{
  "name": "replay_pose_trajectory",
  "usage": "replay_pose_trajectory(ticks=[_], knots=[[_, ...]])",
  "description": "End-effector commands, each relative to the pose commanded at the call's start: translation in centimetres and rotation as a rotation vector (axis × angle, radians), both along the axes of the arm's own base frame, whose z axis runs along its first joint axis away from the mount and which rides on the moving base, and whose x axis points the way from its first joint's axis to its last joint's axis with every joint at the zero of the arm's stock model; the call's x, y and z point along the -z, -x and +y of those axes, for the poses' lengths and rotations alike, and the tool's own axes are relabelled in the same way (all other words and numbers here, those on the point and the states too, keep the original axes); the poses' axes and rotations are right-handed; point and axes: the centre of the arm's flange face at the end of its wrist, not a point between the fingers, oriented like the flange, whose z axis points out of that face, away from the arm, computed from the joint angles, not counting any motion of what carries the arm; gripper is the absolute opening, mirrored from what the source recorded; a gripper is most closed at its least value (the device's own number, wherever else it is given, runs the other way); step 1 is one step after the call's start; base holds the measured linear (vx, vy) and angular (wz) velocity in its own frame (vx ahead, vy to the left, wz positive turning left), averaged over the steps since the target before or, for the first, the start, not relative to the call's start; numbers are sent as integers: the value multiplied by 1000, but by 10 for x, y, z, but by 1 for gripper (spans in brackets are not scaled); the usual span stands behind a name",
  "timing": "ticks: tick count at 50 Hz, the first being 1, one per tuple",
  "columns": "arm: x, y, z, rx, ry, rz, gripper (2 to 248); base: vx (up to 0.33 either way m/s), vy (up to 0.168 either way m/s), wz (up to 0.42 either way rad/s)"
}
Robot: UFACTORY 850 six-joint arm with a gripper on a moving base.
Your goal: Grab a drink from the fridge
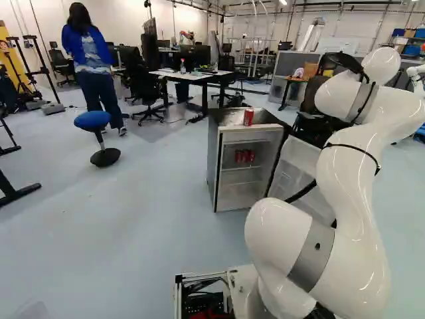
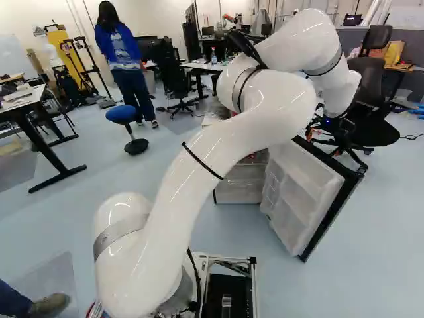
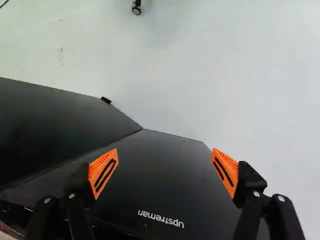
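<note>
At the wrist's end in the right base view, the gripper (image 2: 323, 125) is partly hidden behind the arm, near the top of the swung-open fridge door (image 2: 305, 192). The wrist view shows the gripper (image 3: 164, 164) open, nothing between its orange pads, over a black panel (image 3: 165, 180) that looks like the door's outer face. The small fridge (image 1: 214, 159) stands left of the arm in the left base view. Several red cans (image 1: 244, 156) stand on an inner shelf, and one red can (image 1: 248, 117) stands on top.
A blue stool (image 1: 93, 120) stands left of the fridge. Behind the fridge is a desk (image 1: 192, 75) with office chairs. An office chair (image 2: 371, 126) stands just beyond the door in the right base view. Someone's shoe (image 2: 49, 305) shows close to the base's left.
</note>
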Motion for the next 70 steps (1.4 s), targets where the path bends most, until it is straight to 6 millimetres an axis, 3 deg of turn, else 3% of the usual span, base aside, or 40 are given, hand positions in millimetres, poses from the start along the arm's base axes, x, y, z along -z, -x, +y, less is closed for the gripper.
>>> replay_pose_trajectory(ticks=[70], knots=[[3,55,38,-1,-278,218,247,0,0,0]])
